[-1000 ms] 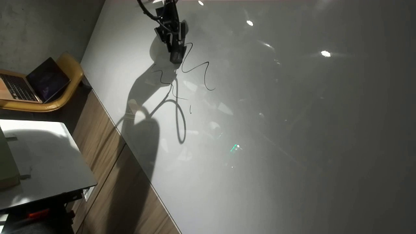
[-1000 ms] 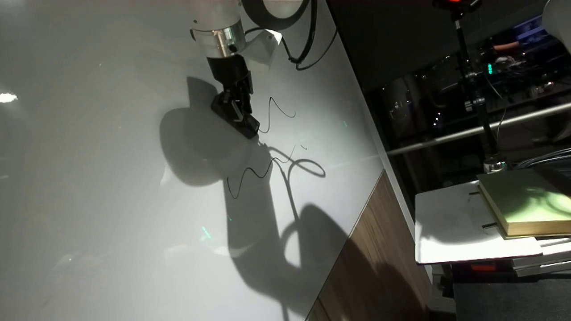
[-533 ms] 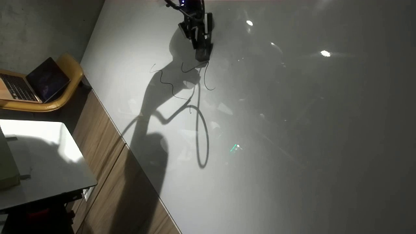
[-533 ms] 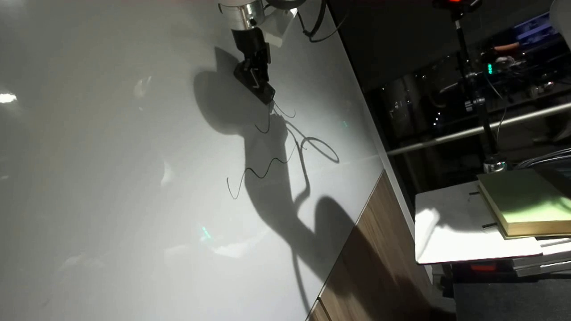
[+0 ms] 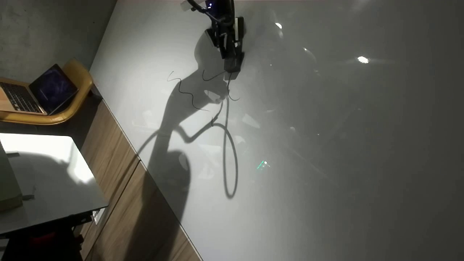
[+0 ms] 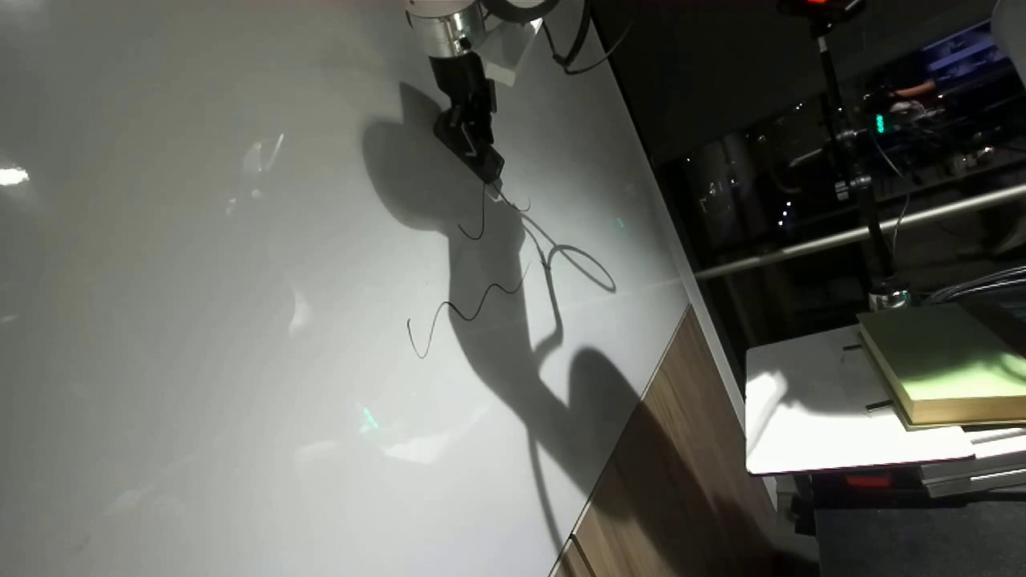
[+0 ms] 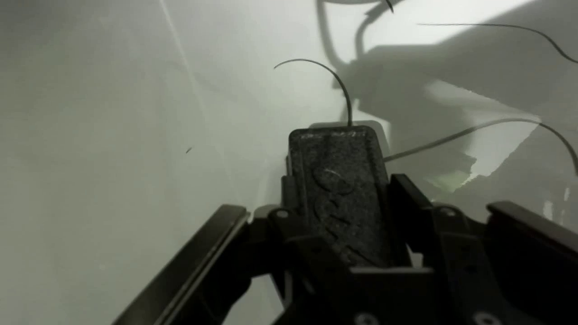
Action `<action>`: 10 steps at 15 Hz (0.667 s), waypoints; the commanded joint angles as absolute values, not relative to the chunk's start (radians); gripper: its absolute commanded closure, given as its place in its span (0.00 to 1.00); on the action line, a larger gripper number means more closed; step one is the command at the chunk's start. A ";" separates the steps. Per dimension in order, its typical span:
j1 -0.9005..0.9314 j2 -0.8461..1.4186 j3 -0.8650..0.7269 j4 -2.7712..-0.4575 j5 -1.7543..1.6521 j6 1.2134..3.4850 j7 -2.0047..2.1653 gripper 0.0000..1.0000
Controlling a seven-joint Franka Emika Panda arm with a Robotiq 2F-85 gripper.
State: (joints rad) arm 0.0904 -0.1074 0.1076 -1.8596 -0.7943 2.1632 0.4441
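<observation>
Well, gripper (image 7: 342, 194) clamped on dark block (image 7: 345, 198); curved marks (image 7: 332, 171) plain in wrist view, visible in both exterior views too.

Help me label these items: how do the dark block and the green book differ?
Colour: the dark block is blackish, the green book green with paler edges. State: the block is gripped in the jaws; the book lies on a white surface. Both look roughly rectangular.

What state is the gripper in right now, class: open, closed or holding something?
Gripper: jaws closed, holding a dark eraser-like block.
</observation>
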 commanded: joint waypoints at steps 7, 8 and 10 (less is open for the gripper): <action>0.053 0.022 0.097 -1.848 -0.812 2.312 0.486 0.72; 0.060 0.032 0.105 -1.839 -0.813 2.306 0.492 0.72; 0.080 0.059 0.128 -1.825 -0.814 2.293 0.513 0.72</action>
